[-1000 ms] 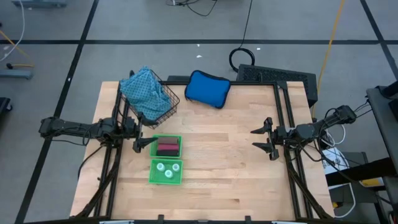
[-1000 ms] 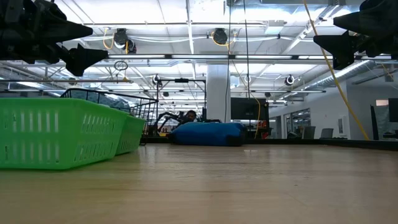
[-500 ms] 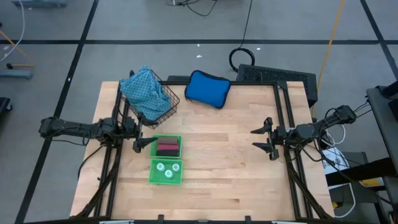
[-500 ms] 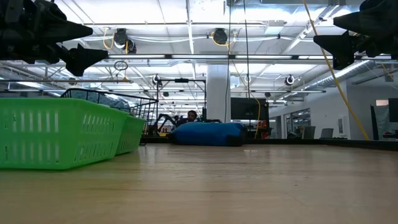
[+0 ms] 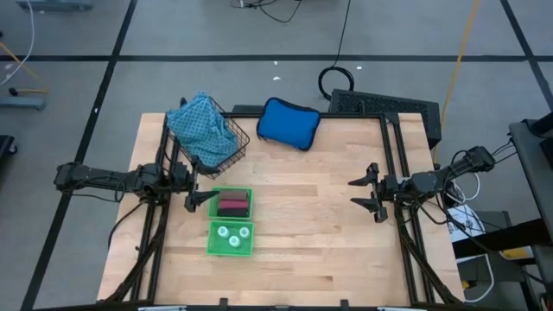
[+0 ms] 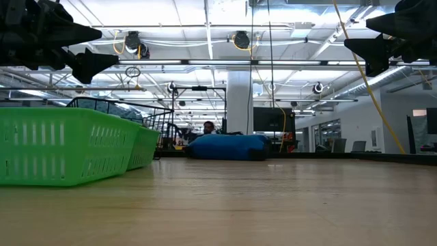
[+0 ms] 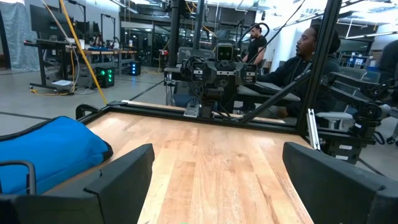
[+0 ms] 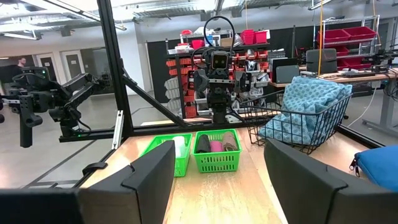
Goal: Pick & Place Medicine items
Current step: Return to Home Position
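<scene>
We judge the bottles in the near basket light, stiff, slippery and oblong pieces in the far basket soft, all best pinched mid-body; the left end effector and right end effector hang open, empty.

Matte black arms, wedge-shaped gripper fingers
</scene>
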`<move>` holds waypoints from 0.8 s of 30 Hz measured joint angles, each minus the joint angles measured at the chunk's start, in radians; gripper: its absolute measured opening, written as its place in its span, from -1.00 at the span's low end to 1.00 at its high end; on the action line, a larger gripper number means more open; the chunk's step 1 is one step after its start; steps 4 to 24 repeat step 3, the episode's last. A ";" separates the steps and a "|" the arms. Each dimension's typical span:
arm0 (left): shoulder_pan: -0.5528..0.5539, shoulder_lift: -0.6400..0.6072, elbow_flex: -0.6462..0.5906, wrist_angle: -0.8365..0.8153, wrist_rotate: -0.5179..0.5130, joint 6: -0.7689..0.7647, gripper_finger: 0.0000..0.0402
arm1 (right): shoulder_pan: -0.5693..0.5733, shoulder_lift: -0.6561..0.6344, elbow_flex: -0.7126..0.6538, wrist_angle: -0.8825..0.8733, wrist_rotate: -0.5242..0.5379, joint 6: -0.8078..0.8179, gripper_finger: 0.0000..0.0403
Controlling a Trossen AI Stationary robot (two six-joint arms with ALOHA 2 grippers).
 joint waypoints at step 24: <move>0.000 0.000 0.000 0.000 0.000 0.000 0.82 | 0.000 0.000 0.000 0.000 0.000 0.000 0.18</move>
